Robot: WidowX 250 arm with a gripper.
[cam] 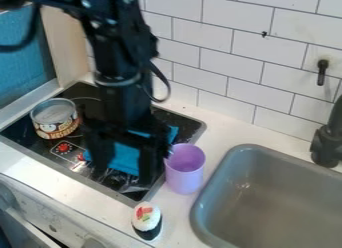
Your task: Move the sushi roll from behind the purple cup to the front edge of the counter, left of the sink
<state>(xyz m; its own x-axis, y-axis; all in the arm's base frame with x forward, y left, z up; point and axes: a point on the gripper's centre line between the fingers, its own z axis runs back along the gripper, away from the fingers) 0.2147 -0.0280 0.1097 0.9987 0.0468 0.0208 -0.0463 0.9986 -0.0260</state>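
Gripper hangs over the black stove top, fingers pointing down and spread well apart. Nothing visible clamped in it; whether a fingertip touches the cloth, cannot tell from here.

Blue cloth lies on the stove top, seen between and behind the fingers. The arm hides part of it; one corner shows past the gripper on the sink side. Some shiny, crumpled material shows near the fingertips, kind unclear.

Surroundings: purple cup, upright and open at the top, on the white counter between stove top and sink. It is the closest obstacle on that side, near the gripper. Toy sushi roll, white top with red and green bits, dark wrap, near the counter's front edge. Labelled can upright on the stove top's far-left part, apart from the gripper. Dark faucet at the sink's rear edge, tiled wall behind.
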